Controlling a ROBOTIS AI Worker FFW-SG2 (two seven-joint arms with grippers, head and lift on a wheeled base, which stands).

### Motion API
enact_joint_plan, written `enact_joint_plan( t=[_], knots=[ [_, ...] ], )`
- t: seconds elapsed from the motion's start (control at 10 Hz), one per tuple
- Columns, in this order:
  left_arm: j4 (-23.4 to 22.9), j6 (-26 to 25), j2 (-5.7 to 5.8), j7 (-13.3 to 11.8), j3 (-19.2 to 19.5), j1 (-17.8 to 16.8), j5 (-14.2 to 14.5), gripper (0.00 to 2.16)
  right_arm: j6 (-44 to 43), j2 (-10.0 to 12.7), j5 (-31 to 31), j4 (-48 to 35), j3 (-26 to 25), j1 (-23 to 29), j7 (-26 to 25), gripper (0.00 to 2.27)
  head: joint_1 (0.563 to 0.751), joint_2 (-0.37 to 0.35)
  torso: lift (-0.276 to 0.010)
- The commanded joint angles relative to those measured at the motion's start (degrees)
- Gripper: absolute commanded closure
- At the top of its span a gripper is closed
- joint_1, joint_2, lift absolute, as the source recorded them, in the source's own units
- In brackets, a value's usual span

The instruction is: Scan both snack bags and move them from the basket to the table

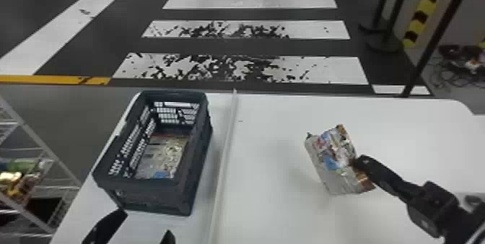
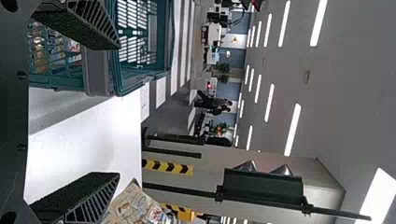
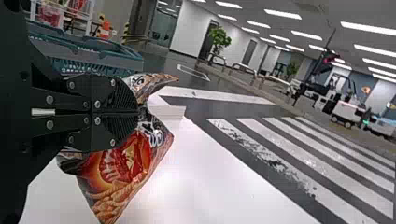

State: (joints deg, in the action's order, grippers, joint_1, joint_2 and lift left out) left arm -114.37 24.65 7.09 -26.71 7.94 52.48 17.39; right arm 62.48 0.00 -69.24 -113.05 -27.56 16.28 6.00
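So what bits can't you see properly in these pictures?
- Middle of the held bag, right wrist view: behind the right gripper.
- Near end of the other bag, head view: behind the basket's near wall.
- Most of the left gripper, head view: cut off by the bottom edge.
- Shelf things, head view: blurred, and cut off by the left edge.

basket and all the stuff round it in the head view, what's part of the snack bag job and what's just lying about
Part of the job:
held snack bag, in the right gripper
other snack bag, inside the basket
table
left gripper, open

Just around:
wire rack
striped post
cables on the floor
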Motion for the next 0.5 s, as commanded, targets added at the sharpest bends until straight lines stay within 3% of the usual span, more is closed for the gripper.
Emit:
enact_joint_plan(
  t=[0.0, 0.1, 0.4],
  knots=[
    [-0.06, 0.0, -0.15, 0.08, -0.29, -0.01, -0.87, 0.02, -0.12, 0.06, -6.96, 2.57, -2.15, 0.07, -4.24, 2.25, 0.695, 0.05, -0.098],
    [0.03, 0.0, -0.23, 0.08, -0.73, -0.01, -1.57, 0.02, -1.52, 0.06, -8.1, 2.48, -3.03, 0.07, -8.46, 2.25, 0.695, 0.037, -0.098],
    [0.03, 0.17, -0.23, 0.08, -1.26, -0.01, -1.66, 0.02, -7.15, 0.06, -5.11, 2.83, -5.66, 0.25, -12.06, 2.25, 0.695, -0.064, -0.098]
  ],
)
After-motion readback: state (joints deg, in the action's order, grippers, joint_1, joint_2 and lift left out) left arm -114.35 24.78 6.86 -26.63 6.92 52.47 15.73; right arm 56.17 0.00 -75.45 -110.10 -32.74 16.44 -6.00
